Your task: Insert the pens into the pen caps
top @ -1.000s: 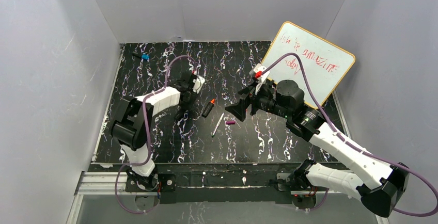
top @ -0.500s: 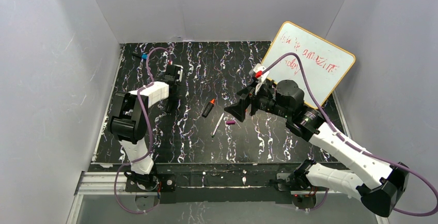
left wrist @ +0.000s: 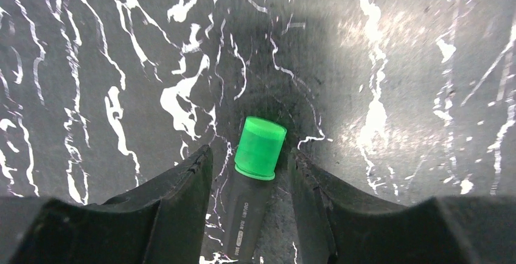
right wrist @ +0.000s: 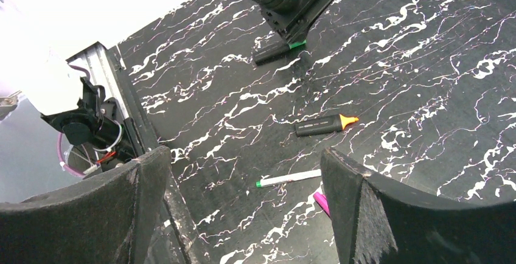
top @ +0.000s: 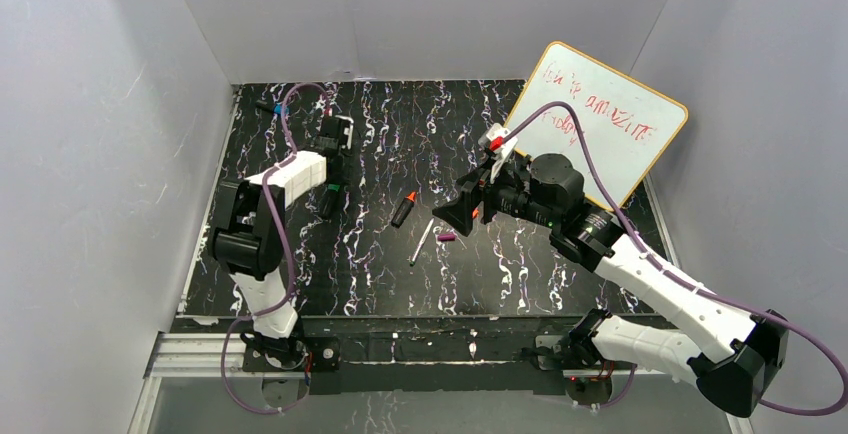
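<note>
Marker (left wrist: 246, 212) with green cap (left wrist: 260, 148), barrel cut off, sits inside spread left pincer (left wrist: 249, 154); right pincer (right wrist: 243, 154) spread.

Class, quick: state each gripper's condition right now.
Left gripper: open, straddling the green-ended marker, not clamped.
Right gripper: open, empty.

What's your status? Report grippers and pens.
Left gripper open, straddling green marker on table. Right gripper open, hovering. Orange marker, white pen, purple cap lying loose. No obstruction seen.
</note>
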{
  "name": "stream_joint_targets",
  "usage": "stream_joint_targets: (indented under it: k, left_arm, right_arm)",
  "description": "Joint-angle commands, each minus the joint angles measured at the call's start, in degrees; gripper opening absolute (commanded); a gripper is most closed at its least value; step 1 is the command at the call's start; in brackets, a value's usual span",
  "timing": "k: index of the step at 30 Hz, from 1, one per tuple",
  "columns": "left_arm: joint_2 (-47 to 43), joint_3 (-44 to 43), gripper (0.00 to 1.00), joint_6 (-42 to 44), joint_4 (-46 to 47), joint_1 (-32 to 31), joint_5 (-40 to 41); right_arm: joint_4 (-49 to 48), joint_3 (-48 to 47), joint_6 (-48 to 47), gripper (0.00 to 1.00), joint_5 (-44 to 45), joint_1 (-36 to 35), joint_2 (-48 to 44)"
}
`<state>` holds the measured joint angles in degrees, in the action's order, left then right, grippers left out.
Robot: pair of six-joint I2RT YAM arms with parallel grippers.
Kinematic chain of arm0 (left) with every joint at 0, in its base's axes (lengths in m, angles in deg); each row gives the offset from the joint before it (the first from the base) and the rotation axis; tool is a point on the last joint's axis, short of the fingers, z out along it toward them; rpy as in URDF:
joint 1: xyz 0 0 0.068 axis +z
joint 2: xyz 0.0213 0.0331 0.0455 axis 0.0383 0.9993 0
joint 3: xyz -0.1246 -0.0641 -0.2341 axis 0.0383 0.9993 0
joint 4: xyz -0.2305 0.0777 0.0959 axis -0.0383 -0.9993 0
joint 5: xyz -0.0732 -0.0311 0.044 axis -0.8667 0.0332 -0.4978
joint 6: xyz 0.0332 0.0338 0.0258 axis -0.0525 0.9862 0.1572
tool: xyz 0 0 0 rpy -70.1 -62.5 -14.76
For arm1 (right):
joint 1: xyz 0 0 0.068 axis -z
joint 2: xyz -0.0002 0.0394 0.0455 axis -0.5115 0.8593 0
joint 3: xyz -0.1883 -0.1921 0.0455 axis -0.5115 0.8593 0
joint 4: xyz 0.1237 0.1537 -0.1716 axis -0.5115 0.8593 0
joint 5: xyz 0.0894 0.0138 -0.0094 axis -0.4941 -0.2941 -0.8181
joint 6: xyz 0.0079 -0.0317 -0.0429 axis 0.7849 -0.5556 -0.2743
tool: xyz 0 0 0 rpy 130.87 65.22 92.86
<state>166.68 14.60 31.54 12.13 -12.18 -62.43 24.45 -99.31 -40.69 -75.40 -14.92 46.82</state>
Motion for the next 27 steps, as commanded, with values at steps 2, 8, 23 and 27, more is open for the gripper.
stream_joint_targets:
  k: [2,8,23,27]
  left_arm:
    - [-7.1,-5.6,0.47,-0.1,-4.4,0.0,-3.5]
    - [-11.3,-3.8,0.53,-0.3,-6.5,-5.6,-19.4]
    - [-5.3,2.0,0.48,-1.6,-6.3,-14.4,-21.3]
    - [-3.4,2.0,0.48,-1.7,-5.8,-14.4,-23.0]
  right_arm:
    - [-2.4,-0.8,-0.7,0.99,0.1,0.5,0.3]
    - [-2.4,-0.8,-0.9,0.99,0.3,1.0,1.0]
    - [-2.5,-0.6,-0.7,0.99,0.2,1.9,1.0]
    - [-2.5,-0.3,-0.6,0.99,0.3,2.1,0.7]
